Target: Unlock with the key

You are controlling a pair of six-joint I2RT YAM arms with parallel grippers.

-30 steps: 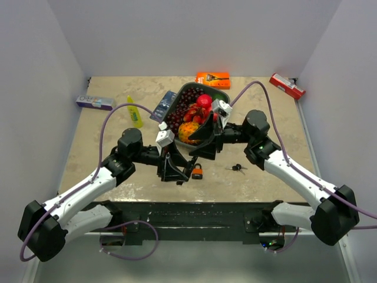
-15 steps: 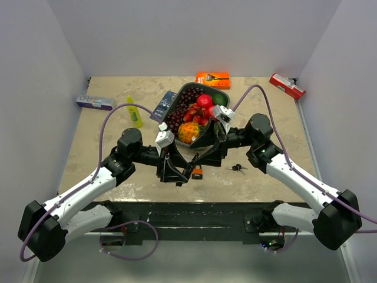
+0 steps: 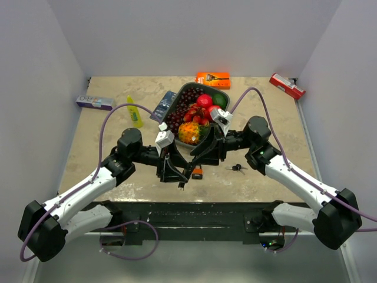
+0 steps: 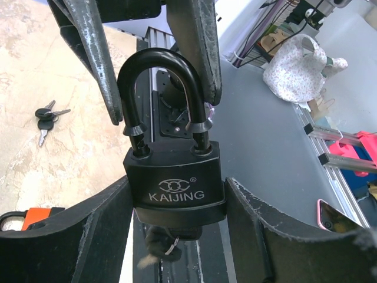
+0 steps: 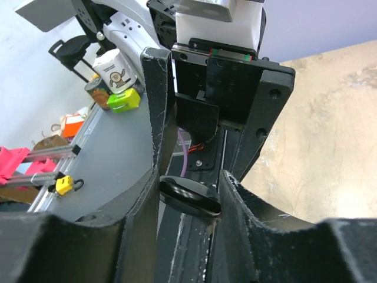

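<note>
Lowered toward its partner since a second ago, the right end effector (image 5: 189, 183) now pinches the shackle (image 5: 189, 198) of the black padlock (image 4: 175, 177) with narrowed jaws. Its own wrist view shows only that curved bar. The left wrist view shows the whole lock, its body clamped upright in the left end effector (image 4: 177, 197). Only the top view places both arms near the middle of the tabletop's (image 3: 88, 135) near edge. The keys (image 3: 237, 168) lie loose just to their right, and an orange padlock (image 3: 197, 172) lies between them.
</note>
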